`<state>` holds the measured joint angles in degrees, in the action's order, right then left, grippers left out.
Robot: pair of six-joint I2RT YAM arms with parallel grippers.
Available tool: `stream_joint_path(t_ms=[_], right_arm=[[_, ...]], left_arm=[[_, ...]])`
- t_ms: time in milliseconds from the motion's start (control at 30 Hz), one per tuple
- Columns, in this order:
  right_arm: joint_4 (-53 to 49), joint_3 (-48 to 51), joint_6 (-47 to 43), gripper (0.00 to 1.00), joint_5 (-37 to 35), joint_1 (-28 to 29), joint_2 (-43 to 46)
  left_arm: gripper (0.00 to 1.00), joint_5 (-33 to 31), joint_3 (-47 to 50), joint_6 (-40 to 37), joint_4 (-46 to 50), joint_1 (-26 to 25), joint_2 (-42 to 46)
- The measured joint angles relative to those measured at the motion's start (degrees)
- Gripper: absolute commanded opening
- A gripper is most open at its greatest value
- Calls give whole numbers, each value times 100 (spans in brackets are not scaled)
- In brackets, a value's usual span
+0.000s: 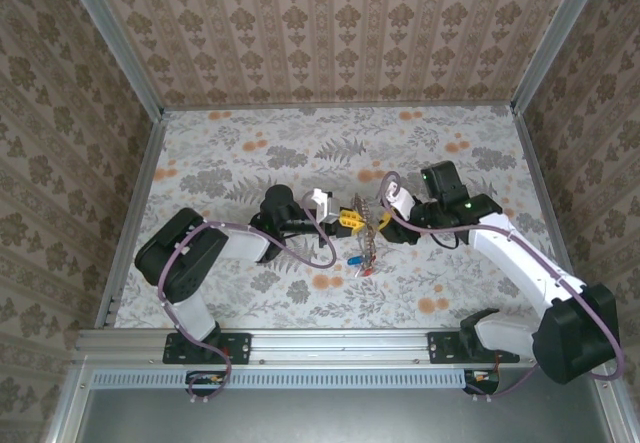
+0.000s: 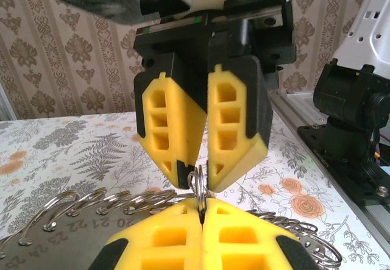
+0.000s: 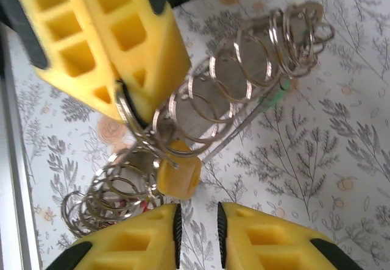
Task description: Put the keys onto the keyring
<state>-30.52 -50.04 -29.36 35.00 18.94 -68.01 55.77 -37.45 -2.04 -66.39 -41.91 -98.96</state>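
The flowered bench (image 1: pixel 250 153) carries the work at its centre, where the two arms meet nose to nose. The left gripper (image 1: pixel 345 220) has its jaws pressed together on one wire ring of the keyring (image 1: pixel 370 248), pinching it so that it stands upright at the tips. The right gripper (image 1: pixel 383 219) faces it from the right of the frame with its jaws narrowly parted. Its tips sit just beside that same ring, with nothing clamped between them as far as the wrist views show. The step in hand looks like presenting the ring for threading, one arm steadying while the other gets ready to grip it too. The next move calls for the right jaws to close on the held ring. In the overhead view the keyring trails from the jaws toward the bottom of the frame, its long axis nearly vertical there. In the right wrist view it runs from lower left to upper right. A yellow key (image 3: pixel 178 175) lies against the coils near the held ring. A blue key (image 1: pixel 355 261) and a red key (image 1: pixel 368 271) sit at the keyring's lower end.
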Motion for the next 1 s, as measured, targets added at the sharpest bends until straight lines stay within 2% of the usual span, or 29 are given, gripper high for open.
stream_joint_path(t_ms=[67,200,700,800,933,1000], right_arm=[[164,68,68,35,160,-22,111],[437,146,83,32,428,-59,229],[640,146,-63,30,754,-59,-26],[717,146,-63,26,822,-59,-39],[763,146,-85,7,929,-59,-76],[741,146,-90,3,953,-70,-96]], left_arm=[[0,2,0,11,-15,0,0],[0,44,0,39,-17,0,0],[0,122,0,114,-146,0,0],[0,149,-2,131,-188,0,-7],[0,151,-2,164,-254,13,-11],[0,138,-2,168,-254,35,-11]])
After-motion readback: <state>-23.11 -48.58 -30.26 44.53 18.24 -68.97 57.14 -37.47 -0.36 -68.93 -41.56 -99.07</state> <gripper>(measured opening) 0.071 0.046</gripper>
